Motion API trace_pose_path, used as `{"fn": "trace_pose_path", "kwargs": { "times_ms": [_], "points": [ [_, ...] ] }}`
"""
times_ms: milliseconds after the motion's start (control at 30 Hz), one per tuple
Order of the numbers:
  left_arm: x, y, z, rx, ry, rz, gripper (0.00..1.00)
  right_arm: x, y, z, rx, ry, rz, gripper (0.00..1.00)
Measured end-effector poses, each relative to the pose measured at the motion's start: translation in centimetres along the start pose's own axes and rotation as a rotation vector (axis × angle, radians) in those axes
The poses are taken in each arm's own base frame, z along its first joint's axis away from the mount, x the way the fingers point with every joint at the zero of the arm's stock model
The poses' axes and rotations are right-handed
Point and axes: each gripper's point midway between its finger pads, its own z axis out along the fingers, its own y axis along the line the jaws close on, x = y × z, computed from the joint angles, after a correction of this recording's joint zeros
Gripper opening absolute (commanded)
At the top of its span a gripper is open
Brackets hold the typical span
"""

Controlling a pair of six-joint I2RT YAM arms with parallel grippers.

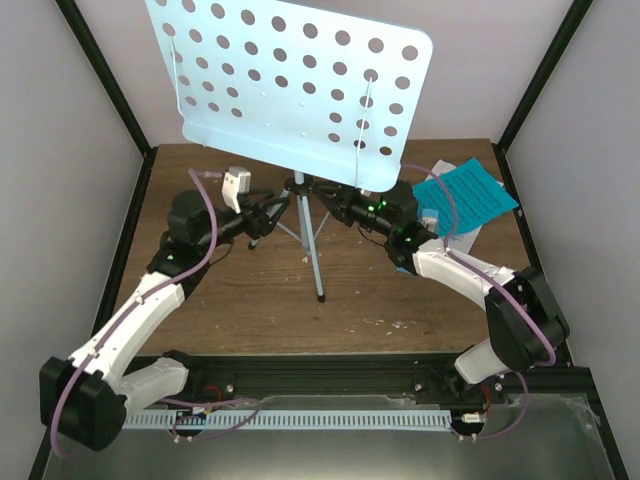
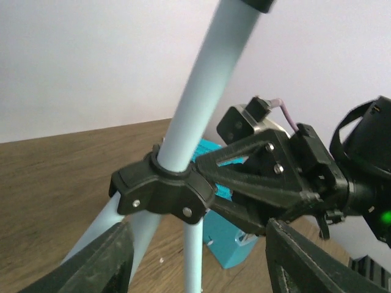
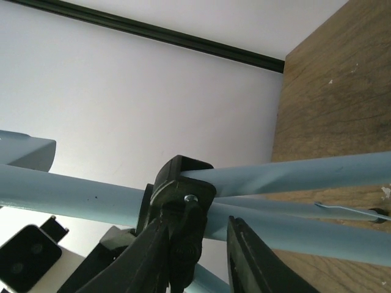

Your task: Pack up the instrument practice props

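Left gripper (image 1: 278, 213): I see jaws wide, short of the music stand (image 1: 290, 160), gripping nothing.
Right gripper (image 3: 217, 229): jaws narrowed, pinching the hub (image 2: 162, 192).
Music sheets (image 1: 470, 195): far right.

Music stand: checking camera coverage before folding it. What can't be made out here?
- Top external: the music stand runs off the top edge; its desk hides the upper pole.
- Left wrist: the stand's legs run off the bottom; the right gripper covers most of a cyan item, unidentifiable.
- Right wrist: too close to tell whether its jaws clamp the hub.
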Motion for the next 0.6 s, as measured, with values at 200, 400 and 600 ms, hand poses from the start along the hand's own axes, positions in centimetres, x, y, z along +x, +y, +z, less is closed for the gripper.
{"fn": "trace_pose_path", "kwargs": {
  "times_ms": [200,400,600],
  "points": [
    [-0.1,0.9,2.3,0.026,-0.030,0.024,0.51,-0.1,0.6,0.0,-0.027,-0.003,-0.011,0.11],
    [-0.9,1.0,3.6,0.058,-0.084,0.082,0.46,-0.1,0.8,0.1,-0.043,-0.001,-0.023,0.03],
    [-1.2,0.9,4.9,0.101,-0.102,0.125,0.39,0.0,0.8,0.0,-0.064,-0.006,-0.060,0.01]
  ]
}}
